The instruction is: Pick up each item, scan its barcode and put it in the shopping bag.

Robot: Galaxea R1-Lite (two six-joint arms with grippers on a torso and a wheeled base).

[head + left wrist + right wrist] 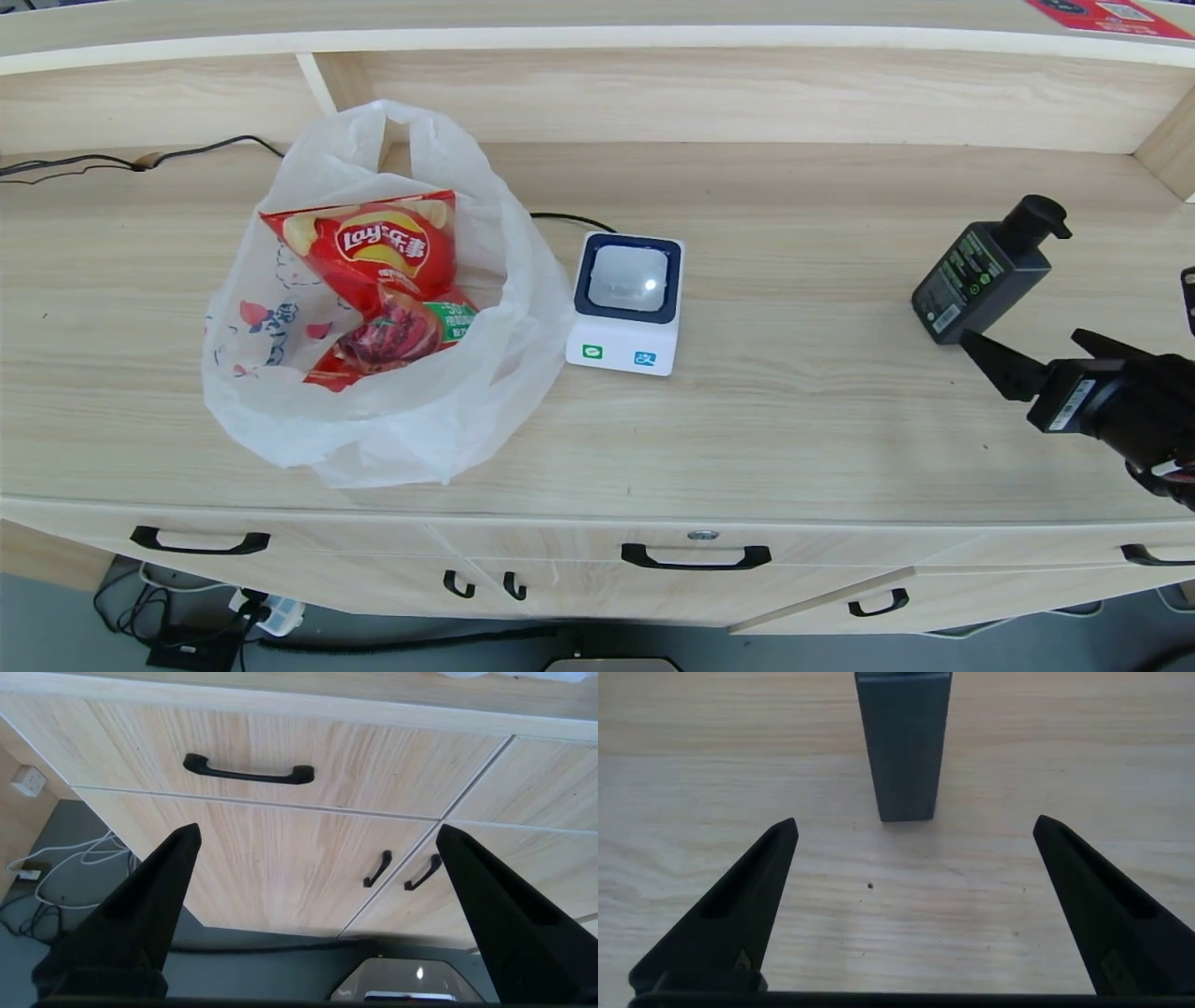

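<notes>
- The long light wood-grain counter (pixel 794 448) is used as the whole checkout surface, so everything's laid out along it within reach.
- The white see-through plastic shopping bag (pixel 280 411) is slumped open at the robot's left end, presumably so stuff can just be dropped in. A red crisp packet (pixel 373 252) is already sat inside.
- The white boxy barcode scanner with a dark blue-framed window (pixel 627 299) is parked just beside the bag, window up, so items can be passed over it on the way across.
- The dark grey pump bottle (pixel 980 275) is stood upright at the right end, well apart from the scanner, not yet picked up.
- The right gripper (pixel 915 823) is held low near the bottle's base, spread wide with nothing gripped. A grab is probably being lined up.
- The left gripper (pixel 318 831) is held at about counter height, angled towards a wooden drawer front with a black handle (pixel 248 770). It's spread and empty too, likely kept out of the way.
</notes>
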